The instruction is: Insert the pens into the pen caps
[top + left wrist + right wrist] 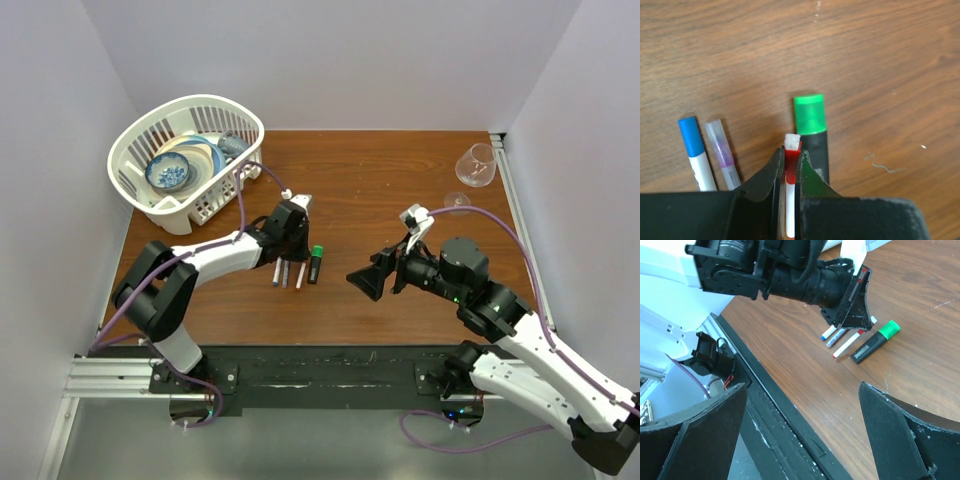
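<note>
Brown wood-grain desk (400, 200), carrying everything listed.

White slotted plastic basket (178, 215), far left corner; a blue patterned bowl (168, 173) sits inside.

Left claw (791, 167), black, pointing down at the desk centre, clenched on a thin white pen with a red end section (791, 155). Whether that pen is lifted off the wood cannot be told.

Right claw (368, 280), black, released with its fingers spread wide, hanging above the desk well to the right of the pens, grasping nothing.

Clear stemmed glass (477, 165), lying tipped at the far right edge.

Stubby black marker with a green cap (810, 117), flat on the desk just right of the clenched pen.

Thin white pen with a blue cap (691, 137) and thin purple pen under a clear cap (720, 145), side by side just left of the clenched pen.
</note>
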Motion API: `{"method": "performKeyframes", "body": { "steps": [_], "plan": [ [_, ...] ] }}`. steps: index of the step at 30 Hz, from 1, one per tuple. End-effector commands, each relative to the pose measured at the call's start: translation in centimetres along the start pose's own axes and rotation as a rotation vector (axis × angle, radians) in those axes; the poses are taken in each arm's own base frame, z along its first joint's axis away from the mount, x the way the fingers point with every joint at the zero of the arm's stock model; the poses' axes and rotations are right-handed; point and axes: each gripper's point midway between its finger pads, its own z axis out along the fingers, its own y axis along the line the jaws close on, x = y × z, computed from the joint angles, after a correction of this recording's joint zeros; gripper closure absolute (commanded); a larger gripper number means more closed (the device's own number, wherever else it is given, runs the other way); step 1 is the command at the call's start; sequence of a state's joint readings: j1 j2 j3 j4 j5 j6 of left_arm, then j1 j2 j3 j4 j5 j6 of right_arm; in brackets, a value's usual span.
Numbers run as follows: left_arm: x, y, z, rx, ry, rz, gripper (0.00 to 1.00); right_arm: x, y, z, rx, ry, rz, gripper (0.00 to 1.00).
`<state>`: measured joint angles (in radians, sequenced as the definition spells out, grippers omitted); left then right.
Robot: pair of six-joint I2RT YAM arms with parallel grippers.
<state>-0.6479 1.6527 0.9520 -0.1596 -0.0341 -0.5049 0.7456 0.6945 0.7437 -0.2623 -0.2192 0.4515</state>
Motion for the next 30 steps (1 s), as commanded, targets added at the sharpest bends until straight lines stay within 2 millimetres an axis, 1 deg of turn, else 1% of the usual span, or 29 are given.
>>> {"method": "performKeyframes", "body": {
  "steps": [1, 2, 4, 7, 8, 9, 10, 11, 12, 13, 14, 15, 16, 18, 19, 20, 21, 22, 23, 24, 25, 26, 27, 28, 29, 30],
  "plan": [
    [-2.0, 1.0, 0.6, -0.074, -0.055, -0.020, 1.00, -2.2, 0.8, -0.7, -0.003, -0.060, 0.000, 0.03],
    [-1.9, 1.1, 0.8, -0.082, -0.053, -0.025, 0.95, -2.2, 0.8, -0.7, 0.001, -0.061, 0.002, 0.03],
    [-1.7, 1.5, 1.0, -0.100, -0.052, -0.026, 0.91, -2.3, 0.8, -0.8, 0.007, -0.057, 0.008, 0.03],
    [-2.3, 1.2, 0.8, -0.090, -0.062, -0.031, 0.78, -2.5, 0.5, -0.9, 0.030, -0.059, 0.019, 0.02],
    [-2.5, 1.1, 0.6, -0.088, -0.068, -0.032, 0.68, -2.5, 0.4, -0.8, 0.038, -0.056, 0.024, 0.02],
    [-2.8, 0.9, 0.3, -0.086, -0.068, -0.032, 0.64, -2.4, 0.3, -0.9, 0.046, -0.049, 0.032, 0.02],
    [-3.6, 0.6, -0.3, -0.075, -0.089, -0.032, 0.59, -2.7, 0.4, -1.0, 0.053, -0.051, 0.034, 0.02],
    [-4.0, 0.4, -0.8, -0.067, -0.098, -0.027, 0.50, -2.7, 0.3, -0.9, 0.062, -0.043, 0.039, 0.02],
    [-4.5, 0.1, -1.4, -0.061, -0.112, -0.025, 0.46, -2.5, 0.1, -1.0, 0.075, -0.028, 0.047, 0.02],
    [-5.7, -0.5, -2.7, -0.035, -0.148, -0.024, 0.42, -2.9, 0.1, -1.1, 0.084, -0.033, 0.048, 0.02],
    [-6.3, -1.0, -3.5, -0.011, -0.166, -0.007, 0.31, -2.9, 0.1, -1.2, 0.091, -0.028, 0.048, 0.02],
    [-7.2, -1.7, -4.4, 0.024, -0.196, 0.006, 0.23, -2.8, -0.1, -1.3, 0.104, -0.018, 0.049, 0.01],
    [-8.2, -3.1, -6.3, 0.097, -0.234, 0.035, 0.14, -3.3, -0.2, -1.5, 0.119, -0.032, 0.051, 0.01],
    [-9.4, -4.9, -8.5, 0.193, -0.286, 0.073, 0.08, -3.6, -0.4, -1.9, 0.146, -0.034, 0.055, 0.01],
    [-10.1, -6.2, -10.8, 0.275, -0.323, 0.106, 0.00, -3.7, -0.6, -2.1, 0.163, -0.038, 0.059, 0.01],
    [-10.3, -6.9, -11.9, 0.314, -0.349, 0.120, 0.00, -4.1, -1.4, -2.4, 0.215, -0.057, 0.062, 0.01],
    [-10.7, -8.1, -14.4, 0.391, -0.390, 0.149, 0.00, -4.2, -1.7, -2.8, 0.243, -0.051, 0.067, 0.01],
    [-10.9, -8.5, -15.6, 0.421, -0.417, 0.169, 0.00, -4.2, -2.0, -3.1, 0.263, -0.053, 0.069, 0.01],
    [-10.7, -8.8, -16.4, 0.451, -0.442, 0.184, 0.00, -4.4, -2.4, -3.3, 0.290, -0.060, 0.070, 0.01],
    [-10.7, -9.6, -19.0, 0.521, -0.485, 0.208, 0.00, -4.9, -2.9, -3.8, 0.332, -0.080, 0.074, 0.01],
    [-10.6, -9.9, -20.0, 0.549, -0.506, 0.213, 0.00, -5.1, -3.2, -4.2, 0.351, -0.094, 0.076, 0.01],
    [-9.9, -9.8, -20.4, 0.569, -0.514, 0.213, 0.00, -5.3, -3.3, -4.5, 0.360, -0.106, 0.079, 0.01],
    [-10.1, -10.6, -22.9, 0.633, -0.578, 0.229, 0.00, -5.6, -3.5, -4.7, 0.378, -0.122, 0.088, 0.01],
    [-10.0, -10.7, -23.8, 0.656, -0.598, 0.222, 0.00, -5.8, -3.4, -4.9, 0.376, -0.133, 0.096, 0.01],
    [-9.6, -10.7, -24.2, 0.675, -0.621, 0.222, 0.00, -5.8, -3.4, -5.0, 0.379, -0.138, 0.106, 0.01],
    [-9.5, -10.7, -25.8, 0.702, -0.663, 0.225, 0.00, -6.0, -3.3, -5.0, 0.379, -0.143, 0.119, 0.01]
  ]
}}
